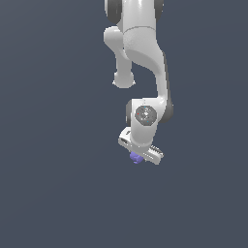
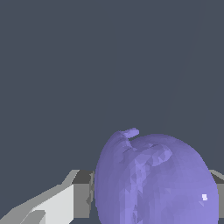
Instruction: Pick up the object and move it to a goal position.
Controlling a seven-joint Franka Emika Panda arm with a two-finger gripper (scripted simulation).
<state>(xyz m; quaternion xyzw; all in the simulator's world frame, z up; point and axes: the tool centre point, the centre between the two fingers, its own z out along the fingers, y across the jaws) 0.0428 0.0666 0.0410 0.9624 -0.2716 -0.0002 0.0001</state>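
Purple-violet and faceted, the object (image 2: 155, 181) fills the near part of my wrist view, a rounded lump with a small stub (image 2: 130, 132) sticking out of its crown and a shallow crease running down from it. It sits between my fingers (image 2: 76, 194), whose grey inner pads press against its flanks on both sides; one pad shows plainly beside it, the other only as a sliver at the frame's edge. My gripper (image 1: 139, 156) is clenched on the object, jaws drawn in to its width. In the exterior view the same object (image 1: 136, 157) appears as a tiny violet speck peeking out under my white hand, tucked toward the exterior view's left end of the gripper bar, most of it hidden by the fingers. My arm (image 1: 145, 58) hangs down from the top of that view, white links with dark joint seams, bending at the elbow toward the exterior view's right and folding back to the wrist, where a round grey cap (image 1: 146, 114) faces the camera. The hand is tilted, its bar sloping down toward the exterior view's right. Around everything lies a flat slate-blue ground (image 1: 53, 193), featureless in both views, with no shadow or edge to show whether the object touches any surface below; I cannot tell whether I hold it clear of the ground.
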